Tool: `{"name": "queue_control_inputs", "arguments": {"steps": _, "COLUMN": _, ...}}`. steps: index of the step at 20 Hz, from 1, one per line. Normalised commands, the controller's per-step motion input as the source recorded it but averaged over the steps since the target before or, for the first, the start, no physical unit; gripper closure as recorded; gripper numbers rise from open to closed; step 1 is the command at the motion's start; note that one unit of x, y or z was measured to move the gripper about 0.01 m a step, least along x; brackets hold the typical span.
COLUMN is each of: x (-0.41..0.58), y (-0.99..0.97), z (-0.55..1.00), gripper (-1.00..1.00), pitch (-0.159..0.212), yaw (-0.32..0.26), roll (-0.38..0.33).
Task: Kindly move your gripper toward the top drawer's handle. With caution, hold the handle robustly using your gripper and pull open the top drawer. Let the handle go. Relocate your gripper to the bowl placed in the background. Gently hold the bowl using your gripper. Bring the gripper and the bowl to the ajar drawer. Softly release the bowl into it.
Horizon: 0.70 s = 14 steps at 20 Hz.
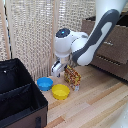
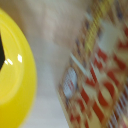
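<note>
On the floor left of the gripper (image 1: 58, 69) sits the bowl (image 1: 45, 83); claw state unclear. Shift left past the snack bag (image 1: 72, 77), avoid the yellow bowl (image 1: 60, 91), descend slowly.

Around the bowl (image 1: 44, 83): the yellow bowl (image 1: 60, 91) is sitting just beside it, the black box (image 1: 19, 95) is crowding its other side.
Snack packet (image 1: 73, 77): standing upright beside the gripper (image 1: 58, 68).
Open floor (image 1: 95, 102): bare wood is lying free toward the dresser (image 1: 111, 46).
Behind: the wicker screen (image 1: 35, 35) is closing off the back.
</note>
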Motion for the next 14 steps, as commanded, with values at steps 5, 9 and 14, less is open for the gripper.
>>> {"name": "queue_control_inputs", "arguments": {"steps": 5, "x": 0.959, "y": 0.26, "z": 0.30, "gripper": -1.00, "pitch": 0.074, "yaw": 0.000, "roll": 0.208}}
{"name": "queue_control_inputs", "arguments": {"steps": 9, "x": 0.944, "y": 0.11, "z": 0.57, "gripper": -1.00, "pitch": 0.088, "yaw": -0.032, "roll": 0.069}}
{"name": "queue_control_inputs", "arguments": {"steps": 14, "x": 0.299, "y": -0.01, "z": 0.44, "gripper": -1.00, "pitch": 0.160, "yaw": -0.202, "roll": 0.056}}
